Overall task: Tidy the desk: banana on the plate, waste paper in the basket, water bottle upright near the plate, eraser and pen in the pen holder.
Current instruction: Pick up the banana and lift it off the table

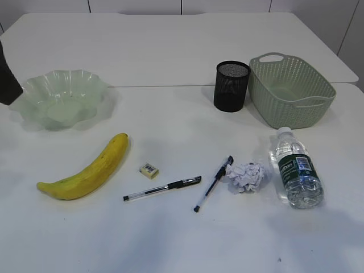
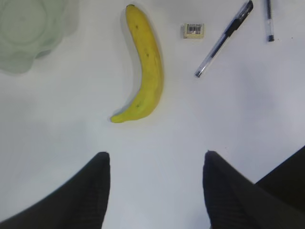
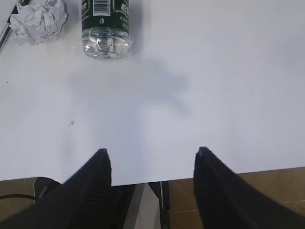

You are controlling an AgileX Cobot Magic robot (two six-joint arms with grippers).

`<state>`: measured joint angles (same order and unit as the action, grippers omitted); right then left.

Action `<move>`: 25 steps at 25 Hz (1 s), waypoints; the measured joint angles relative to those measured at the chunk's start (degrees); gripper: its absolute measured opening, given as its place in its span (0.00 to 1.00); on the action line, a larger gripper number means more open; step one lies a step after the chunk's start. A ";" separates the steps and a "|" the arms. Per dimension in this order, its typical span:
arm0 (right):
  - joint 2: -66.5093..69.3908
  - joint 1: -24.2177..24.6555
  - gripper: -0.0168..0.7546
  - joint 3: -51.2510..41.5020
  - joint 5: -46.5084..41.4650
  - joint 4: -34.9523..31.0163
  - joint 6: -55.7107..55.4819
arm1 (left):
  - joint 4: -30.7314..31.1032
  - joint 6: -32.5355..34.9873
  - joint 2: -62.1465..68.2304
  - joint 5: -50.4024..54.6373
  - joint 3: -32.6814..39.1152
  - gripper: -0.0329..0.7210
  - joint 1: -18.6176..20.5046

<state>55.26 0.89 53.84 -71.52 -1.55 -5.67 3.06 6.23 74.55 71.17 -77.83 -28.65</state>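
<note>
Straight ahead of the left gripper (image 2: 155, 164), jaws wide and empty, the banana (image 2: 145, 67) lies lengthwise. Right gripper (image 3: 151, 162) gapes too, farther off.

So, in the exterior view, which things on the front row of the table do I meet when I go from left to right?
banana → eraser → first pen → second pen → waste paper → water bottle, lying on its side.

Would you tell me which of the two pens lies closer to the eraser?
The left pen, lying nearly flat just in front of the eraser; the other pen touches the paper ball.
</note>
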 joint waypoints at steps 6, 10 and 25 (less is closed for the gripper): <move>0.83 0.00 0.57 0.35 0.00 -0.10 0.13 | 3.11 0.00 5.25 0.10 -0.24 0.62 -0.36; 0.88 0.00 0.57 0.35 0.00 0.01 0.13 | 7.24 0.00 9.07 0.10 -0.24 0.62 -0.36; 4.71 0.00 0.57 0.35 0.00 2.85 0.25 | 14.49 0.00 19.28 -9.18 -0.24 0.62 -0.36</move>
<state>59.98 0.89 54.19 -71.52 1.29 -5.41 17.54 6.23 93.83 61.99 -78.07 -29.01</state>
